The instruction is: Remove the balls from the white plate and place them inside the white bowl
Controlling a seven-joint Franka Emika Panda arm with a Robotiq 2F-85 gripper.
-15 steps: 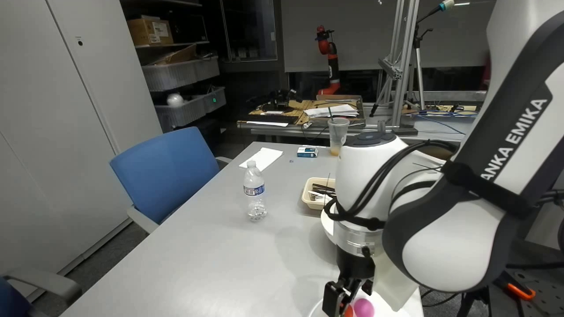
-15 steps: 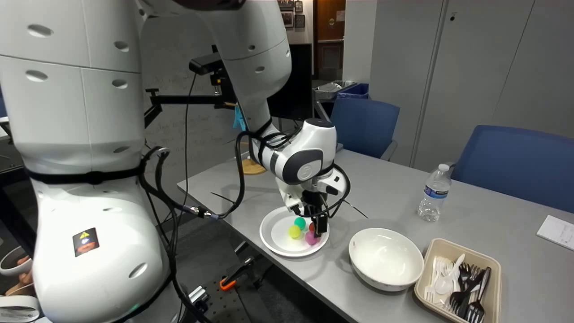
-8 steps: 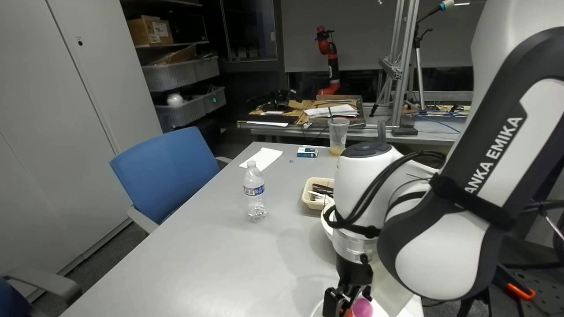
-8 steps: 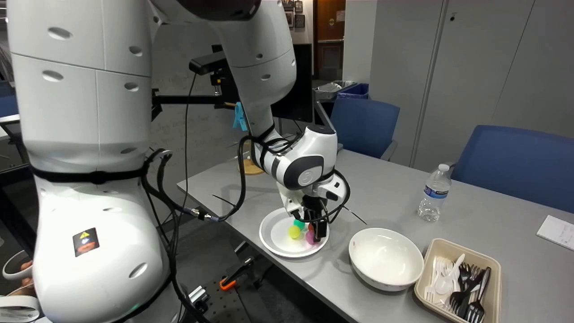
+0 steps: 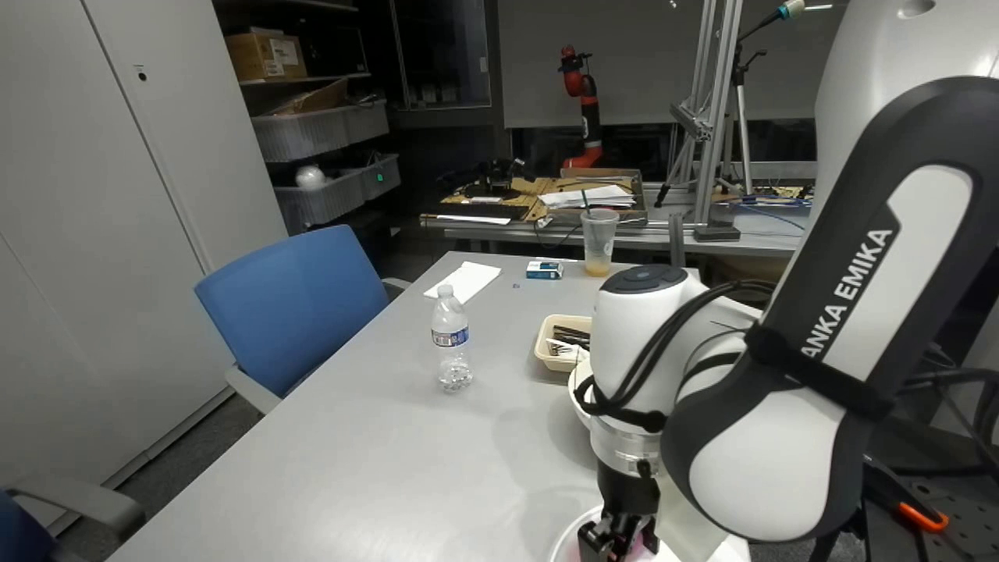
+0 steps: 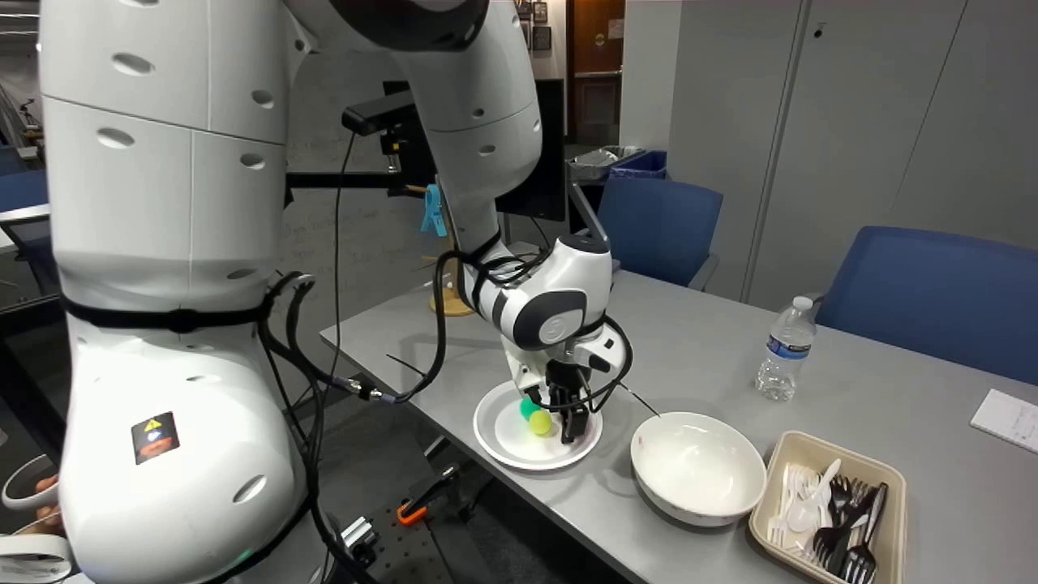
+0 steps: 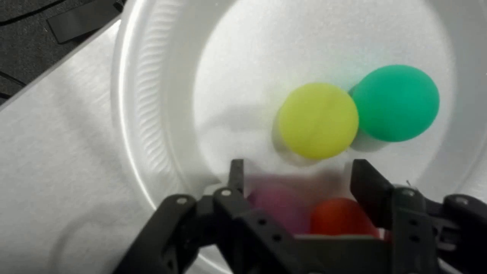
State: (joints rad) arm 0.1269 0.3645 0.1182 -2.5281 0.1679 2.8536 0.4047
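A smooth yellow ball (image 7: 319, 121) and a green ball (image 7: 397, 102) are sitting side by side on the white plate (image 7: 232, 76), whose matt floor is rising to a finely ribbed, circular rim. In the wrist view a purple ball (image 7: 282, 206) and a red ball (image 7: 340, 217) are lying close together on the same plate, partly hidden, between the black fingers (image 7: 368, 190) of the gripper (image 7: 296, 177). Those fingers are standing apart; whether they are pressing on the two balls I cannot tell. Near the plate, the deep, glossy white bowl (image 6: 697, 464) is resting on the smooth grey table (image 6: 689, 365). Next to it a cream, round-cornered tray (image 6: 894, 511) is holding white and black cutlery (image 6: 804, 514) in a tangle. Farther off, a clear, blue-labelled bottle (image 6: 786, 349) is standing upright. In an exterior view a see-through cup (image 5: 599, 243) is standing near a small, rectangular blue-and-white box (image 5: 544, 270).
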